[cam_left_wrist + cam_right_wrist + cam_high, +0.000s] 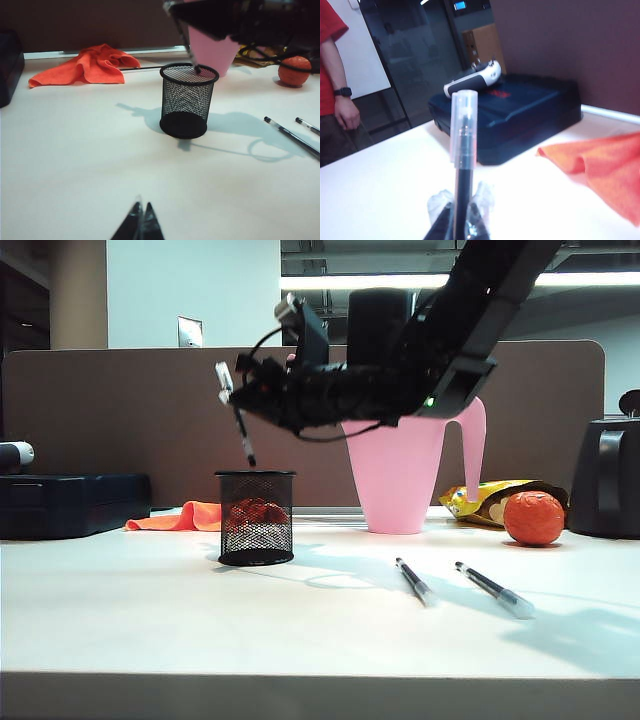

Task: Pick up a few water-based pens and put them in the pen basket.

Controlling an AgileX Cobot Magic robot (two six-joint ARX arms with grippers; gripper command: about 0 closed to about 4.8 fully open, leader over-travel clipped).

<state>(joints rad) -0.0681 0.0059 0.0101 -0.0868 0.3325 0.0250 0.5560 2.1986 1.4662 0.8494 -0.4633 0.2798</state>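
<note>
Right tool (232, 392): we see it above the mesh cup (256, 517), clamped on a pen (243, 438) whose lower tip hangs just over the rim.
Left tool (140, 225): low over the desk (150, 620), fingers together, holding nothing.
Mesh cup: upright; we see no pen inside.
Desk: two pens (414, 581) (495, 590) lie right of the cup.

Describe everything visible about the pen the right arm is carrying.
The held pen is a slim stick with a black barrel and a clear, translucent cap. The right tool is shut on its barrel, cap end away from the jaws. In the exterior view it hangs tilted, lower tip just above the rim of the mesh pen basket, not yet inside.
</note>
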